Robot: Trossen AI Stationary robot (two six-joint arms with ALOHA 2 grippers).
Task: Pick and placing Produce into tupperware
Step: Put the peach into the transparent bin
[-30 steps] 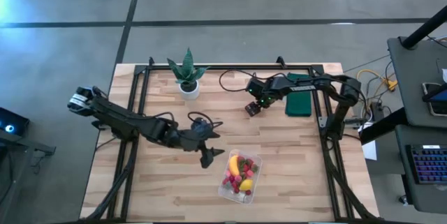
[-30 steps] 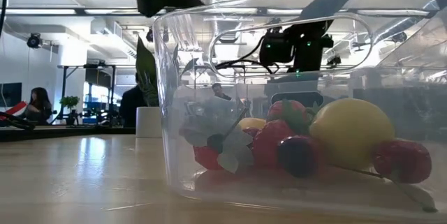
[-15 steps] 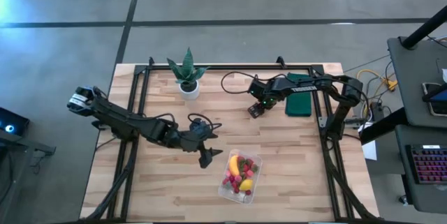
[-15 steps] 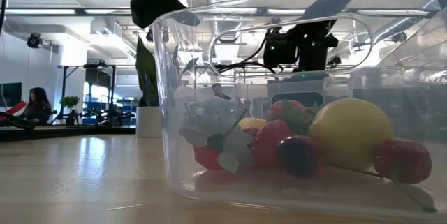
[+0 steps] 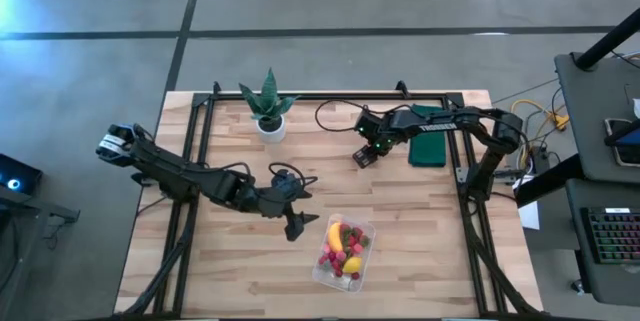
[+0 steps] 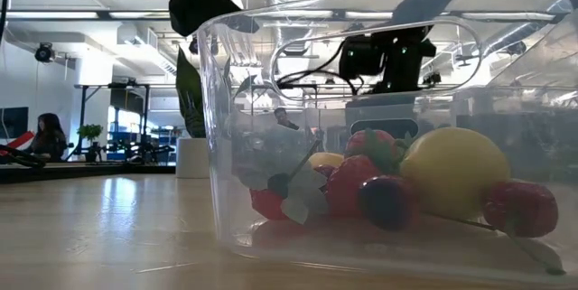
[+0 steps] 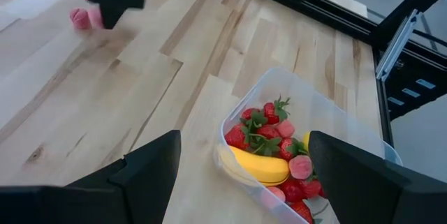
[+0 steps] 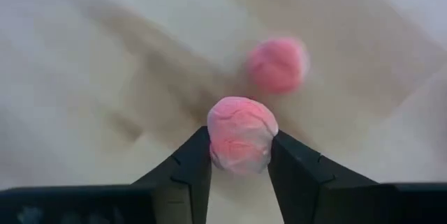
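Note:
The clear tupperware (image 5: 322, 271) stands near the table's front middle, holding a yellow banana (image 7: 255, 168), a lemon-like fruit (image 6: 456, 171) and several red and pink berries (image 7: 269, 112). My left gripper (image 5: 297, 225) hangs open just left of the tub and above it, with nothing between its fingers. Farther back and to the right, my right gripper (image 5: 362, 156) points down at the table, shut on a pink berry (image 8: 241, 135). A second pink berry (image 8: 277, 65) lies on the wood just beyond it. My right gripper pinches the pink berry by its two opposite sides (image 8: 214, 140) between its two fingers. The fingers come from above, pointing steeply down. Whether the berry is on the wood or clear of it, I cannot tell.
A spiky green plant in a white pot (image 5: 268, 111) stands at the far left-middle. A flat dark green rectangle (image 5: 428, 143) lies at the far right, close to my right arm. Black frame rails (image 5: 205, 151) run along the table's sides and back. Bare wood lies between the tub and the loose berries.

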